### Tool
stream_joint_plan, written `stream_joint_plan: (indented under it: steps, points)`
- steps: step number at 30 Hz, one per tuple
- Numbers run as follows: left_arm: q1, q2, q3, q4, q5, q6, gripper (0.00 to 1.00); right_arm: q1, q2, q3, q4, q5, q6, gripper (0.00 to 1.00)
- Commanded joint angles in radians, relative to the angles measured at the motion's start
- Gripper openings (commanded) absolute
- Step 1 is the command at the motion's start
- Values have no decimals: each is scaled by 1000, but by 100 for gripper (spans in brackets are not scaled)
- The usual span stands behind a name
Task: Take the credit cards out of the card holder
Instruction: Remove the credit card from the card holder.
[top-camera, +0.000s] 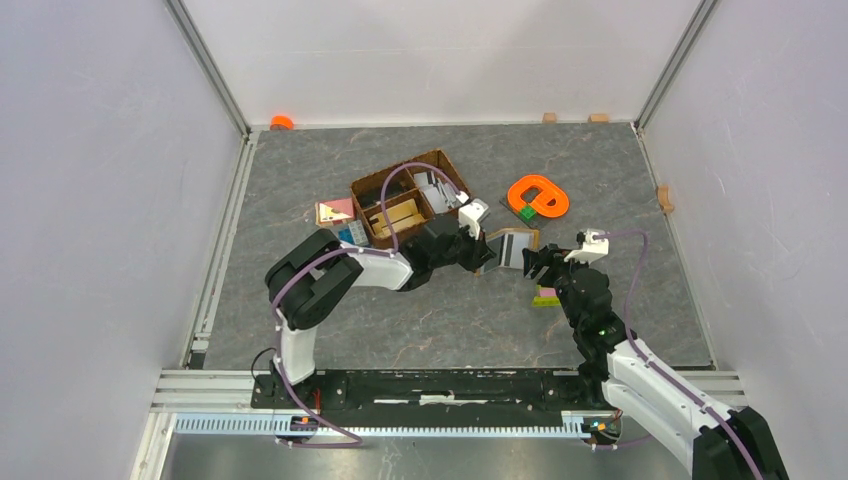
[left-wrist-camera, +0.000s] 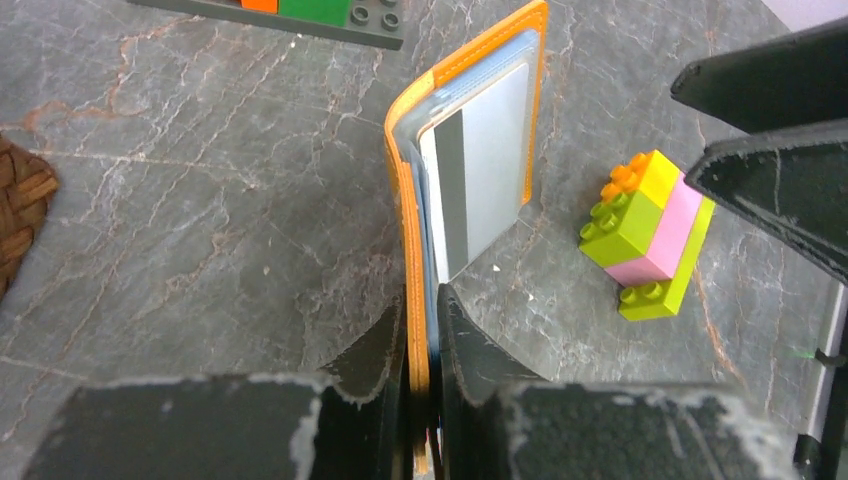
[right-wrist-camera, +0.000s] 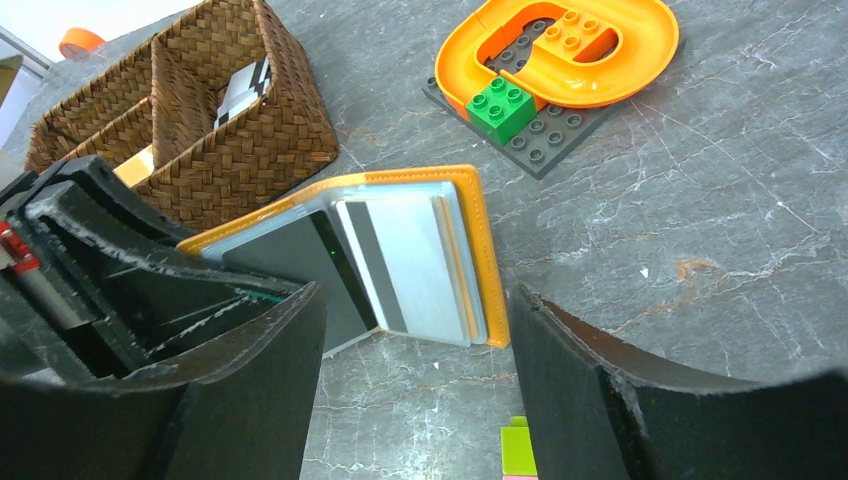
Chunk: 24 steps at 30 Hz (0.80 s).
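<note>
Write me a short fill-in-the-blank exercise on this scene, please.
The left gripper is ____ on the card holder.
The right gripper is ____, holding nothing.
The card in the holder shows a dark ____.
The green brick sits on a ____ baseplate.
Missing: shut; open; stripe; grey.

Bright, even overhead light; soft, faint shadows; pictures mostly sharp.

One card holder (right-wrist-camera: 478, 240), one wicker basket (right-wrist-camera: 250, 130), one orange ring (right-wrist-camera: 610, 82), one small stack of bricks (left-wrist-camera: 645, 235).
</note>
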Motion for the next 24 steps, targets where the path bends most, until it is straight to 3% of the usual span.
stream_joint_plan:
  steps: [1, 7, 12, 14, 17, 20, 24]
  points:
    - [-3, -126, -82, 66, 4, 65, 2, -7, -5, -1, 37, 0, 6, 71]
    - [4, -221, -175, 87, -108, 150, 2, -9, 1, 0, 43, -5, 6, 71]
    - [26, -291, -183, 32, -51, 38, 2, -10, 28, 7, 62, -55, -3, 76]
    - [26, -323, -166, -47, -35, 10, 2, -12, 47, 12, 74, -87, -5, 88]
    - [26, -380, -197, -77, -12, -82, 2, -12, 75, 24, 90, -138, -12, 98]
    - [25, -417, -253, -54, 15, -225, 2, -12, 90, 27, 117, -199, -19, 98]
    - [25, -439, -285, -74, 88, -263, 2, -12, 119, 16, 207, -324, -35, 98]
